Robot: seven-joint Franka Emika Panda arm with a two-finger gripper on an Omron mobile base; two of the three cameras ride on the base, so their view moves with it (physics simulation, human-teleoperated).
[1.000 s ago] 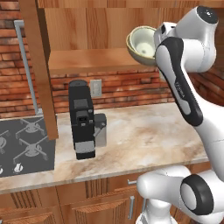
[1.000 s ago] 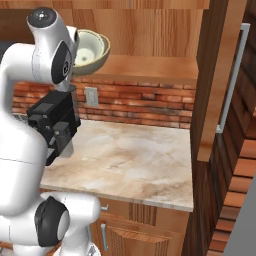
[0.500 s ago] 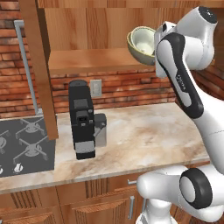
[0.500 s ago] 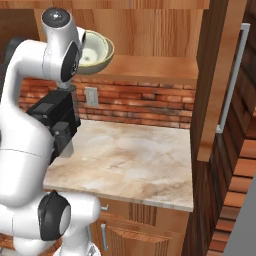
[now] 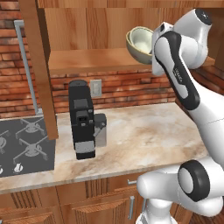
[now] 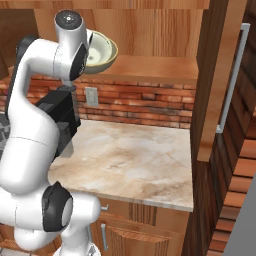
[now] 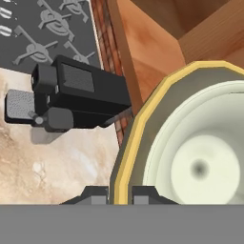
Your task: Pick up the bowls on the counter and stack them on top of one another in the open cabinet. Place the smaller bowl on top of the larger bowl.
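While the pincer (image 7: 119, 194) clamps the larger bowl (image 5: 141, 43) by its rim, tilted in mid-air, the open cabinet's shelf (image 5: 94, 60) lies just below and behind it.

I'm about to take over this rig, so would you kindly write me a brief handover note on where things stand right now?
Gripper: shut on the rim of the larger bowl, held tilted in the air at the front of the open cabinet, above its bottom board.
Smaller bowl: nested inside the larger one.
Counter: no bowls on it.
Done: bowl lifted to the cabinet.
Left: set it down, release, confirm the smaller bowl sits on top.
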